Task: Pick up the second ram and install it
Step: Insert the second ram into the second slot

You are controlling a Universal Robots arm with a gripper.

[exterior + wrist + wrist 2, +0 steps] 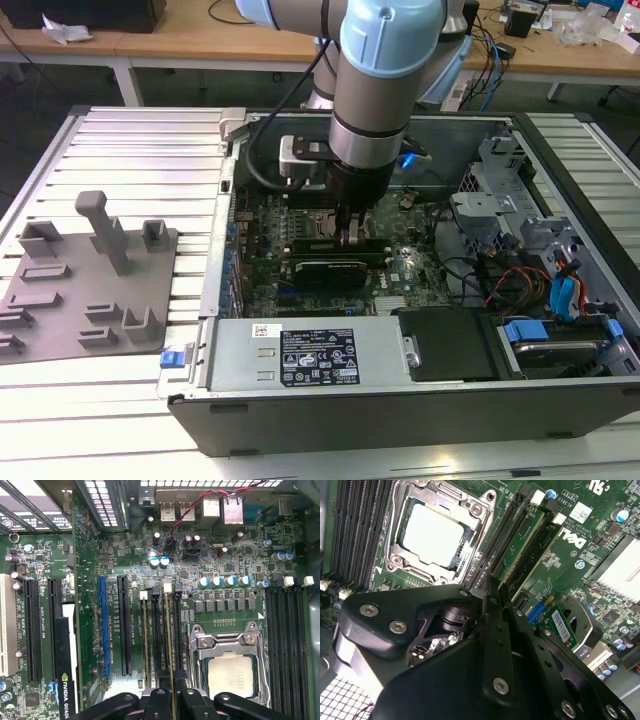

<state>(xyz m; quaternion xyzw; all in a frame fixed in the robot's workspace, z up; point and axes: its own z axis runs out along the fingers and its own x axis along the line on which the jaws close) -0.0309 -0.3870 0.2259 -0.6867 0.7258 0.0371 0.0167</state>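
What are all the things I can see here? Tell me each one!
Computer case: one, black, open on the slatted table.
Slatted table: one, pale grey.
Fixture tray: one, grey, at the exterior view's left of the case.
Motherboard: one, green, inside the case.
Processor: one, silver, in its square socket.
Second ram: one, green stick, in a black slot beside the socket, between the gripper's fingers.
Power supply: one, grey, along the case's near edge.
Robot arm: one, grey and light blue, reaching down into the case.
Gripper: one, black.
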